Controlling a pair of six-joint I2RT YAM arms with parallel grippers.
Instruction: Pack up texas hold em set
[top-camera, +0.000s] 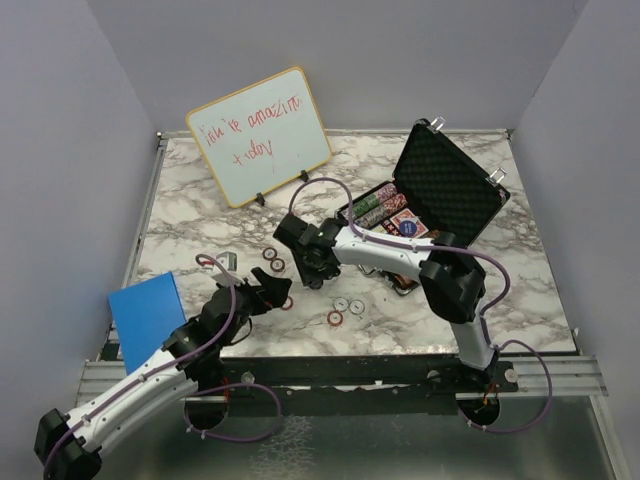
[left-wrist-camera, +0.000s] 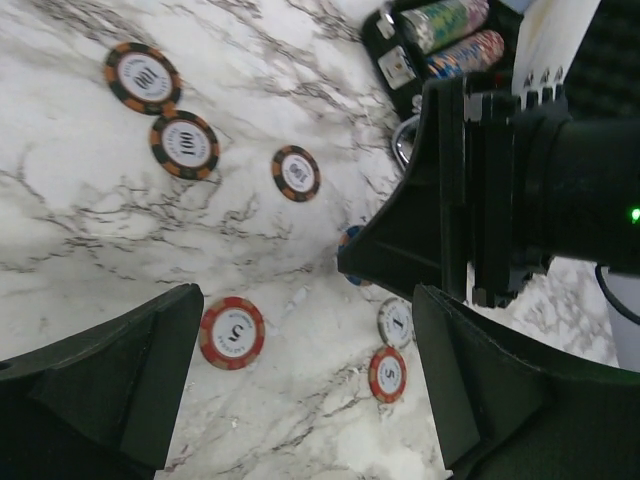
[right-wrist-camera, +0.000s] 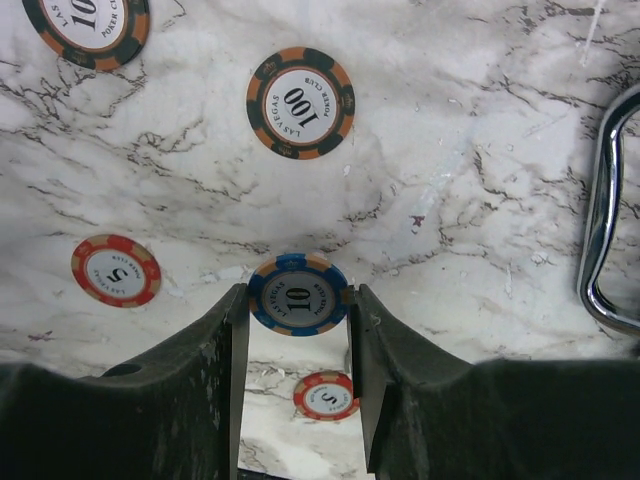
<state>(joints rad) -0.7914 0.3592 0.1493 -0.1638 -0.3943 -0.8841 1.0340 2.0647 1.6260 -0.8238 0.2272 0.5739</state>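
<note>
At the near left edge lies a blue panel, partly off the marble surface. Just beyond it my left end effector hangs over the surface with its fingers spread wide and nothing between them. A red chip marked 5 lies flat under the gap. To its right, another red chip and a white chip rest near each other.

A little farther in, my right end effector points down at the middle of the surface. Its fingers are drawn in narrow on a blue chip marked 10, one finger touching each side of its rim. I cannot tell whether the chip is off the marble. Three orange-and-black chips marked 100 lie flat, left of and beyond it.

On the far right the black briefcase stands open, foam lid tilted back, with its chrome handle facing my right end effector. Inside are rows of chips and red card decks. At the far left a wood-framed whiteboard with red writing stands propped up.
</note>
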